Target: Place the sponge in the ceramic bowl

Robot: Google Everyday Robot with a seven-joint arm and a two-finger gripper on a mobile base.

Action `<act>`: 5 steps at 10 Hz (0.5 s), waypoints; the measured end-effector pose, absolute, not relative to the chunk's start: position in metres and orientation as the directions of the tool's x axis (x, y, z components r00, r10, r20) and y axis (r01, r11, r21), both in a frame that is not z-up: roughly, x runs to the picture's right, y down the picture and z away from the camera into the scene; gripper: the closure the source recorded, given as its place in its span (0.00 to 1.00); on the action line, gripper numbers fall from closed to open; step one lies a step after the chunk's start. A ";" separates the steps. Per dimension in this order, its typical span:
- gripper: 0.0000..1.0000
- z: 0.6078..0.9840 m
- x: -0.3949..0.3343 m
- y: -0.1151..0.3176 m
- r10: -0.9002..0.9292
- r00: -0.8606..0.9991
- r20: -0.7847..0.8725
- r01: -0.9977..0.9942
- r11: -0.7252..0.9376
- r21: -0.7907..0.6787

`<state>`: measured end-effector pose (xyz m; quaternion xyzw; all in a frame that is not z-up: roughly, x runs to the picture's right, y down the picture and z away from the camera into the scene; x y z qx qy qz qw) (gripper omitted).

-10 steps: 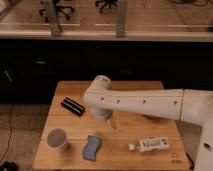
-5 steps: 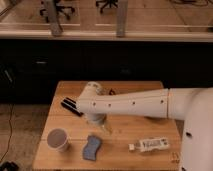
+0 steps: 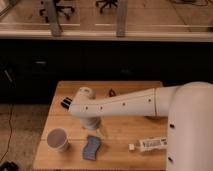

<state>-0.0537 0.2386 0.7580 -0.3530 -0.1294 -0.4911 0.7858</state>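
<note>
Sponge: we see the sponge (image 3: 91,148) flat on the wooden table (image 3: 127,132), low in the frame and left of centre. It is not in any bowl.

Gripper: the gripper (image 3: 96,129) hangs from the white arm (image 3: 125,102) that reaches in from the right. It sits just above the sponge's upper end in the frame.

Gripper state: we cannot tell whether it is apart or together, but it does not touch the sponge.

Key relation: from the gripper the sponge lies directly toward the bottom of the frame and a touch left, very near. This is the robot's only arm.

Long axis: the sponge's long side runs steeply from upper right to lower left, nearly up-and-down in the frame. We judge a grasp would best close across its long, wavy sides.

Ceramic bowl: we cannot make it out with any certainty. A small reddish bit shows above the arm near the table's far edge, and it may be a rim.

Neighbours: a white cup (image 3: 58,139) stands left of the sponge and clearly apart from it. A white tube (image 3: 150,145) lies to the right. The end of a black bar (image 3: 65,103) peeks out at the arm's left.

Writing: the tube carries dark marks, but we can read none of them. No brand shows elsewhere.

Stage: the sponge is on the table, so we judge that lifting and carrying it remain.
</note>
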 end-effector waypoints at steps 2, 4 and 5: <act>0.20 0.763 -0.052 0.245 -0.673 0.488 0.556 0.860 0.262 -0.438; 0.20 0.770 -0.057 0.253 -0.666 0.485 0.567 0.861 0.248 -0.444; 0.20 0.773 -0.057 0.254 -0.664 0.483 0.571 0.862 0.245 -0.444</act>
